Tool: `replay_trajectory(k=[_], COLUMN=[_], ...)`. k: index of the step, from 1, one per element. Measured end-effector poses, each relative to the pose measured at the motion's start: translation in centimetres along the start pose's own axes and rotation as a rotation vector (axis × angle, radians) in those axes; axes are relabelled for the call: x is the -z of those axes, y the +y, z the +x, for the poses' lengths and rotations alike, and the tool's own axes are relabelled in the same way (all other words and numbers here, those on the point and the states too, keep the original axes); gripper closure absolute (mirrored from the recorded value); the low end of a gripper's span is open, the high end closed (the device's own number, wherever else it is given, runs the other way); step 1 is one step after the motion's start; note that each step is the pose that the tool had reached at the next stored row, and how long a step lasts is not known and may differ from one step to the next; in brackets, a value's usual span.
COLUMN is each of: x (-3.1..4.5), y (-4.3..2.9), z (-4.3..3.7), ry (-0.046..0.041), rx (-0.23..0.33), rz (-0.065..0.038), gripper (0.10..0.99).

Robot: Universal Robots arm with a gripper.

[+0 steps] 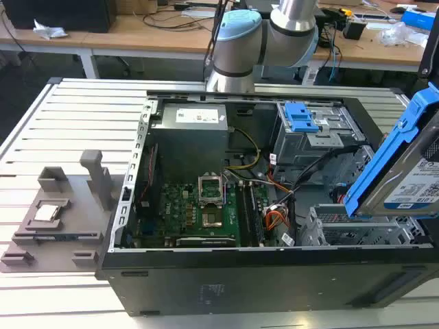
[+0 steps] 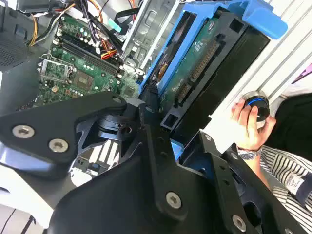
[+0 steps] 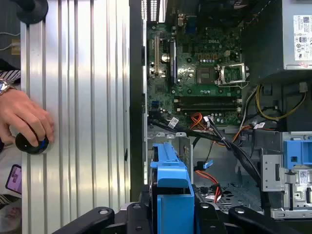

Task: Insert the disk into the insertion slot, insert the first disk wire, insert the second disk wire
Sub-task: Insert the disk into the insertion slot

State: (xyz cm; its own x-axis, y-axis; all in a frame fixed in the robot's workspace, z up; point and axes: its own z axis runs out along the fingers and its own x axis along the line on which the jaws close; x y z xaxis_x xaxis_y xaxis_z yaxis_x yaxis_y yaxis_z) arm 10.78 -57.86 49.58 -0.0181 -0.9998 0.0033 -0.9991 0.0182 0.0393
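Slatted aluminium table (image 1: pixel 75 116) beneath everything, wooden workbenches (image 1: pixel 137 34) with loose cables behind. On the table, large black tower computer case (image 1: pixel 240 281), laid on its side, lid off. Behind the case, silver and pale blue robot arm (image 1: pixel 260 34). Inside the case, against its back wall: grey power supply box (image 1: pixel 192 137) with a white printed label, text too small to read. In the case's corner toward the exterior view's right: low silver perforated insertion slot (image 1: pixel 357 229), not yet holding the drive. Close above that corner: flat silver disk (image 1: pixel 405 171) (image 2: pixel 195 73) (image 3: pixel 170 195) in a bright blue plastic carrier, white blue-striped label turned toward the exterior camera, print illegible. Leans steeply, long axis climbing up and away from the case. Black gripper (image 3: pixel 173 217) clamped on the carrier's two sides, jaws closed on the disk. Outside the case's wall, on the table slats: a person's hand (image 3: pixel 24 117) over a small black knob (image 3: pixel 30 144) with a blue ring.
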Motion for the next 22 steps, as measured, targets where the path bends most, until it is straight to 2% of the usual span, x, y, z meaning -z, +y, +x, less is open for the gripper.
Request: replay_trajectory(k=[8, 12, 14, 16, 17, 19, 21, 22], x=[-1.67, -2.02, -2.1, -2.17, -2.2, -2.24, -2.6, -3.14], y=[-0.06, -0.07, -0.07, -0.06, -0.04, -0.03, -0.04, -0.06], z=[-0.06, -0.12, -0.42, -1.36, -2.18, -2.9, -3.09, -3.1], ry=[0.0, 0.0001, 0.0, 0.0, 0.0, 0.0, -0.0002, 0.0001], rx=[0.0, 0.0, 0.0, 0.0, 0.0, 0.0, 0.0, 0.0], rz=[0.0, 0.0, 0.0, 0.0, 0.0, 0.0, 0.0, 0.0], gripper=[0.722, 0.722, 0.722, 0.722, 0.722, 0.722, 0.722, 0.722])
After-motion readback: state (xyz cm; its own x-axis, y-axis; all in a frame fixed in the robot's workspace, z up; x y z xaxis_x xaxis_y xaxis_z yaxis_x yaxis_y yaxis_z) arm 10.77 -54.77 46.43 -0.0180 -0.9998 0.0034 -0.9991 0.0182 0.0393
